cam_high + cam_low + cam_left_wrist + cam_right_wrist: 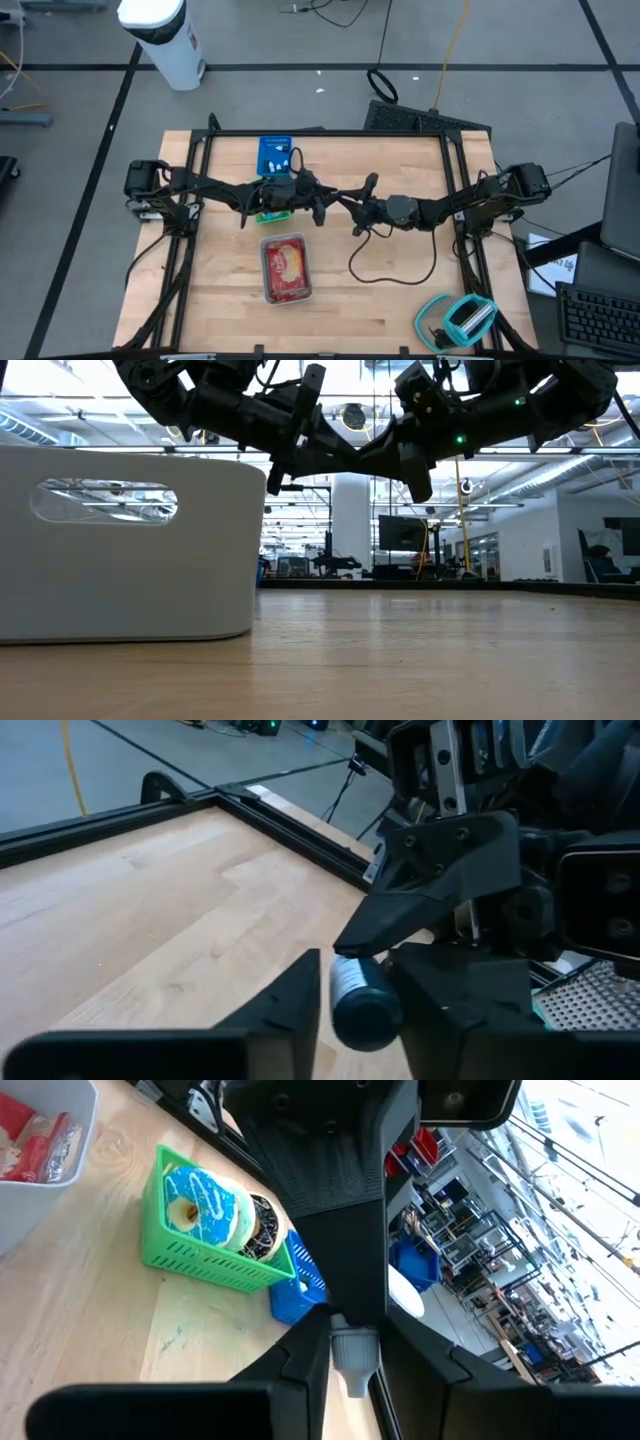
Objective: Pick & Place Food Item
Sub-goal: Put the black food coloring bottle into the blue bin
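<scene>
Pale wood planks make up the table (400, 310), framed by black rails, with grey floor around it. Above its middle the two arms meet tip to tip. The left end effector (322, 205) is closing on a short dark cylinder (365, 1010) between its two fingers (290, 1010). Only the left wrist view shows this dark rounded end, and it also shows a pointed finger of the other arm resting against the cylinder's far part. The right end effector (358, 212) faces it. The right wrist view shows a pale, cap-like end held tight between the right arm's fingers (305, 1365), seemingly the same cylinder's other end. So only the right arm appears to be grasping it, held in the air off the wood.

The overhead camera hides the cylinder entirely behind the meeting tips. The low view shows both arms raised well above the surface.

Under the left arm stands a green basket (215, 1255) holding a blue-iced doughnut (208, 1200) and a dark one (265, 1228). A blue box (298, 1295) lies just beside the basket. Nearer the table's front edge sits a grey tray (265, 270) with red-wrapped food. In the low view the tray shows as a tall white wall with a handle slot.
</scene>
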`<state>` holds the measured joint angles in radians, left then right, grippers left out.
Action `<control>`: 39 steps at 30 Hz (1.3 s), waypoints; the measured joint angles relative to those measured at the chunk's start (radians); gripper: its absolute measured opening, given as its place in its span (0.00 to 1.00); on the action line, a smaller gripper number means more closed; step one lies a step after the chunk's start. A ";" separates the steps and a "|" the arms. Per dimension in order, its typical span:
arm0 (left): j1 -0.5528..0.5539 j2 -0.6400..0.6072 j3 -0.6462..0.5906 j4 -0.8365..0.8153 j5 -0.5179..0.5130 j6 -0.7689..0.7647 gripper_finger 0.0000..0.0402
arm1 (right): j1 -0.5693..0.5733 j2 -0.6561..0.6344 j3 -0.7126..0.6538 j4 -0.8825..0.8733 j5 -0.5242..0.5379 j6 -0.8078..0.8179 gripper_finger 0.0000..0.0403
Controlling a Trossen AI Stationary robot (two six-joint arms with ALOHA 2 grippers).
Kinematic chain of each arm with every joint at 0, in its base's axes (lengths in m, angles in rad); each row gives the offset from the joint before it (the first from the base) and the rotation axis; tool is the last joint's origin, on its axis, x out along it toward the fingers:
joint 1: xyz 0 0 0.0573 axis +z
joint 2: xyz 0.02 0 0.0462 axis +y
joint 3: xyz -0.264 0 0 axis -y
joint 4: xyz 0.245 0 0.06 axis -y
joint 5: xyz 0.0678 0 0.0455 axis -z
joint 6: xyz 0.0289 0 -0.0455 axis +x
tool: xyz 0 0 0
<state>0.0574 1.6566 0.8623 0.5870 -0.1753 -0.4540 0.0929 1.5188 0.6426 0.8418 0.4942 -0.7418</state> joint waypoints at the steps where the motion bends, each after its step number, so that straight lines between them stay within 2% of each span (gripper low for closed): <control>1: 0.000 0.000 0.000 0.001 0.000 0.000 0.27 | 0.000 0.000 0.000 0.000 0.000 0.000 0.18; 5: 0.002 0.000 0.000 0.002 0.000 0.025 0.19 | 0.000 0.000 0.000 0.001 0.004 0.045 0.20; 7: 0.010 -0.010 0.000 -0.006 0.003 0.050 0.17 | 0.000 0.000 0.000 0.010 0.020 0.126 0.21; 11: 0.049 -0.063 0.000 -0.079 -0.055 0.063 0.17 | 0.007 -0.027 0.000 0.005 0.151 0.311 0.24; 15: 0.094 -0.149 -0.002 -0.210 -0.131 0.099 0.19 | 0.027 -0.086 -0.001 -0.086 0.269 0.367 0.27; 20: 0.155 -0.233 -0.052 -0.304 -0.233 0.138 0.15 | 0.054 -0.173 -0.001 -0.234 0.264 0.411 0.29; 26: 0.261 -0.269 -0.205 -0.287 -0.306 0.085 0.17 | 0.067 -0.237 -0.001 -0.347 0.264 0.485 0.28; 33: 0.370 -0.268 -0.373 -0.151 -0.269 0.013 0.16 | 0.064 -0.244 -0.001 -0.361 0.263 0.495 0.27; 39: 0.387 -0.268 -0.402 -0.113 -0.261 -0.005 0.21 | 0.057 -0.244 -0.001 -0.361 0.261 0.495 0.27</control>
<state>0.4446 1.3884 0.4606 0.4742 -0.4366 -0.4595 0.1497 1.2747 0.6415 0.4812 0.7555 -0.2466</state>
